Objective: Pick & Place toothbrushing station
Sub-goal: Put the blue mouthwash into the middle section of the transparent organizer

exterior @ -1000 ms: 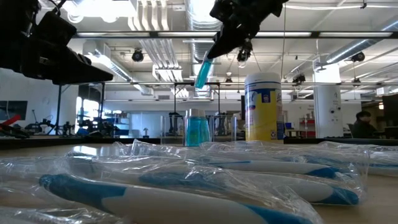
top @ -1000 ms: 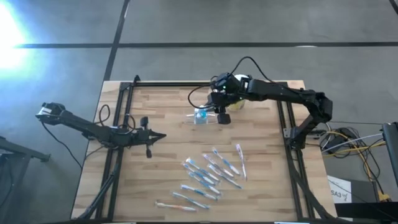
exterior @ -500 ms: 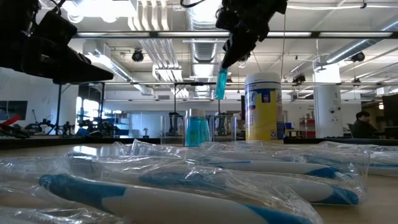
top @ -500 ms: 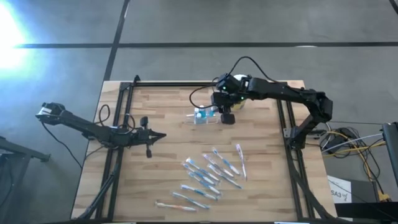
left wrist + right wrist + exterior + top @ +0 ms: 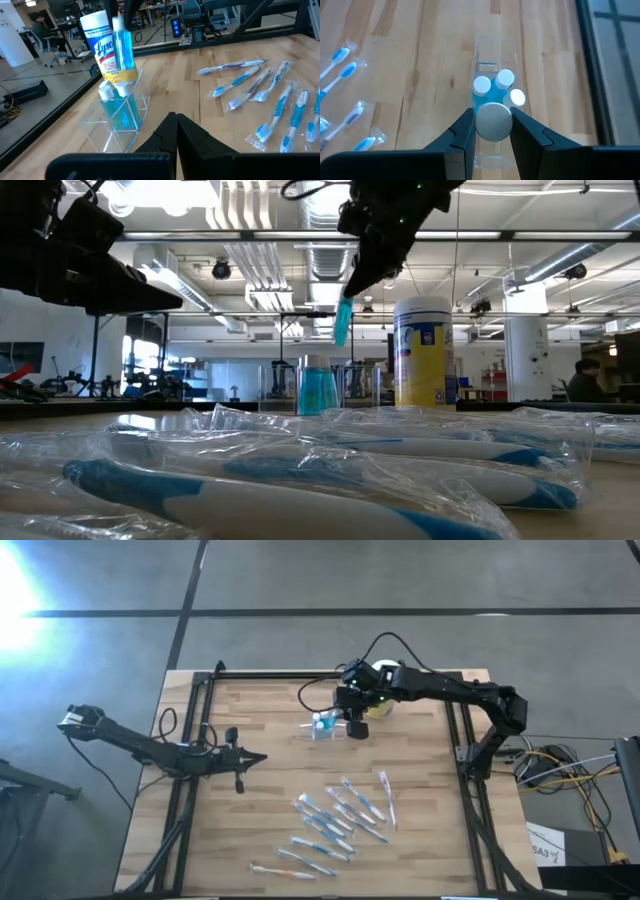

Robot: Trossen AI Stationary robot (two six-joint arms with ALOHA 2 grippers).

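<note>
Right gripper [image 5: 492, 132] clamped on a blue bottle [image 5: 342, 319], poised above the clear holder [image 5: 120, 112].
Left gripper [image 5: 176, 131] closed, waiting apart over the counter [image 5: 270, 830].

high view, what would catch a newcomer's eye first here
The right gripper hangs above the clear holder near the table's far middle, jaws shut on a blue tube. Nearer the front, wrapped toothbrushes lie scattered. The left gripper waits, shut, at the left side.
</note>
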